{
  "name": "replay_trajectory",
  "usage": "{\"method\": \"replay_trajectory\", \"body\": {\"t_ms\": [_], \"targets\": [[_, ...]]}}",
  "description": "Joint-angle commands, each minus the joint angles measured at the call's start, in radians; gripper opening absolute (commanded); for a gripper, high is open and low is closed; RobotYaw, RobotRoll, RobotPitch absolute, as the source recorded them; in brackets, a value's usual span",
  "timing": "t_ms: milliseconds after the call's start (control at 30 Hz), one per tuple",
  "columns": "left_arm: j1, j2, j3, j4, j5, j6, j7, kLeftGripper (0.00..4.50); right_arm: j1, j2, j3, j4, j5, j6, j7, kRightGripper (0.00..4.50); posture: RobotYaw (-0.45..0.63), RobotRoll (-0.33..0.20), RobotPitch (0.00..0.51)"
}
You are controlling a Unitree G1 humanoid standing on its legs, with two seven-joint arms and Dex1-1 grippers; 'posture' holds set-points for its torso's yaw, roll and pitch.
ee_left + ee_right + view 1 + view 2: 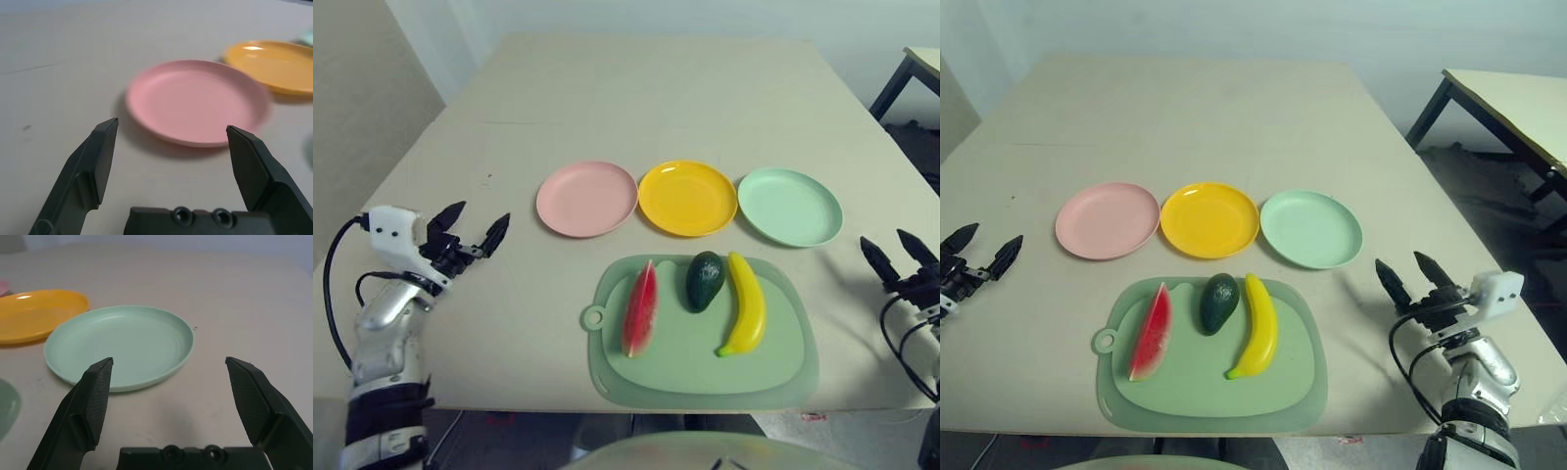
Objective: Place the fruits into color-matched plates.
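Observation:
Three plates stand in a row at mid-table: pink plate, yellow plate and mint green plate. In front of them, on a pale green mat, lie the red watermelon wedge, the dark green avocado and the yellow banana. My left gripper hovers open to the left of the pink plate, nothing between its fingers. My right gripper is open to the right of the mat, facing the mint green plate.
The beige table stretches far behind the plates. Another table with dark legs stands off to the right. The yellow plate edges into the right wrist view.

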Motion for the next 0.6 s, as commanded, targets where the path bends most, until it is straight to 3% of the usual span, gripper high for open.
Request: {"method": "replay_trajectory", "body": {"t_ms": [33,200,333,467,600], "targets": [[0.027,0.033,-0.049,-0.092,-0.056,0.043,-0.138,4.5,0.111,-0.029,0.026,-0.235,0.019,0.15,-0.011,4.5,0.03,0.0,0.082],[0.038,0.048,-0.104,-0.172,-0.054,0.067,-0.199,4.5,0.286,-0.017,0.003,-0.43,0.026,0.268,-0.073,4.5,0.01,0.0,0.088],[0.035,0.052,-0.118,-0.181,-0.05,0.083,-0.215,4.5,0.413,-0.031,0.022,-0.637,-0.013,0.185,-0.018,4.5,-0.01,0.0,0.089],[0.026,0.069,-0.124,-0.168,-0.045,0.083,-0.252,4.5,0.362,-0.089,0.111,-0.773,-0.097,0.175,-0.023,4.5,-0.02,0.0,0.086],[0.007,0.101,-0.117,-0.14,-0.033,0.062,-0.296,4.5,0.225,-0.186,0.241,-0.855,-0.17,0.168,0.026,4.5,-0.01,0.0,0.079]]}}
